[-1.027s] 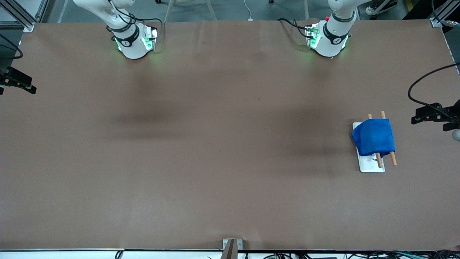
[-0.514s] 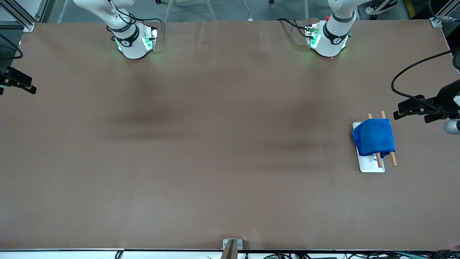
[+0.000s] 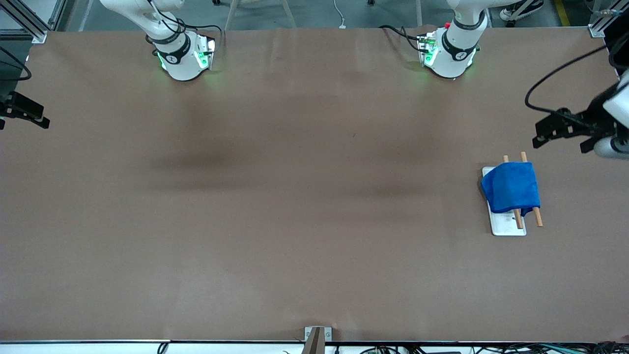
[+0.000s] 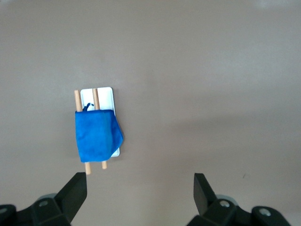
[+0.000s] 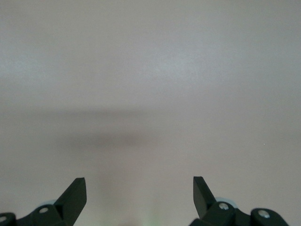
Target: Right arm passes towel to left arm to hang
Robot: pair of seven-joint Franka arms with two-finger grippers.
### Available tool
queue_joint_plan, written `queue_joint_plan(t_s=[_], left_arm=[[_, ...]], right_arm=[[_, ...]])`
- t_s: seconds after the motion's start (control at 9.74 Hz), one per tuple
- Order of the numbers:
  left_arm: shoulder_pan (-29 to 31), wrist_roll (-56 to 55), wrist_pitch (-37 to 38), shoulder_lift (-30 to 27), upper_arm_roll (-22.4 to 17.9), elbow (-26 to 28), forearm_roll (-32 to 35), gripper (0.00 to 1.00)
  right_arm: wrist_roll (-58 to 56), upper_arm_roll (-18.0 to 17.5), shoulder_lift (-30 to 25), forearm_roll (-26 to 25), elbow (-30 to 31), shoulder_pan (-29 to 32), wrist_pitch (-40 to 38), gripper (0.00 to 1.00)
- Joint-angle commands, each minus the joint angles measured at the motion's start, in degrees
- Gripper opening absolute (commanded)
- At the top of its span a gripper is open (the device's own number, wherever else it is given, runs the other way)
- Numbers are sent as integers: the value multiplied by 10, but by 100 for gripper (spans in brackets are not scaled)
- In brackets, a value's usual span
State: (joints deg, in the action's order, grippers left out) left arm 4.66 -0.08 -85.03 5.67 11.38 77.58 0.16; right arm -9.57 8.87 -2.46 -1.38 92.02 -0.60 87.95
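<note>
The bright blue towel (image 3: pixel 511 189) hangs folded over the two wooden rods (image 3: pixel 537 216) of a small rack with a white base (image 3: pixel 508 225) at the left arm's end of the table. It also shows in the left wrist view (image 4: pixel 96 134). My left gripper (image 3: pixel 536 135) is open and empty in the air over bare table beside the rack; in the left wrist view (image 4: pixel 140 188) its fingers are wide apart. My right gripper (image 3: pixel 24 118) is open and empty at the right arm's end of the table, over bare table in the right wrist view (image 5: pixel 139 190).
The brown table (image 3: pixel 304 196) carries only the rack. The bases of two other arms stand at the table's edge farthest from the front camera. A metal bracket (image 3: pixel 317 339) sits at the edge nearest to that camera.
My left gripper has swung in from the table's end and moved away from the rack toward the side where the bases stand. The towel, the rack and the right arm have not moved.
</note>
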Motion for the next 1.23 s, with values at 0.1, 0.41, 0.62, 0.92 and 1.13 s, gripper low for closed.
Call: queue_joint_plan(t_s=[0.1, 0.41, 0.62, 0.92, 1.13], left_arm=[[-34, -9, -54, -121, -44, 175, -5, 100], [-34, -33, -56, -165, -42, 220, -2, 100], [-33, -35, -53, -160, -32, 213, -2, 100], [-31, -26, -52, -139, -31, 191, -4, 100], [-29, -19, -51, -130, -35, 180, -4, 100]], right_arm=[[10, -1, -16, -3, 17, 0, 7, 100], [10, -2, -16, -3, 17, 1, 7, 100], [10, -1, -16, -3, 17, 1, 7, 100], [10, -1, -16, -2, 17, 2, 6, 100], [10, -1, -16, -2, 17, 2, 7, 100]])
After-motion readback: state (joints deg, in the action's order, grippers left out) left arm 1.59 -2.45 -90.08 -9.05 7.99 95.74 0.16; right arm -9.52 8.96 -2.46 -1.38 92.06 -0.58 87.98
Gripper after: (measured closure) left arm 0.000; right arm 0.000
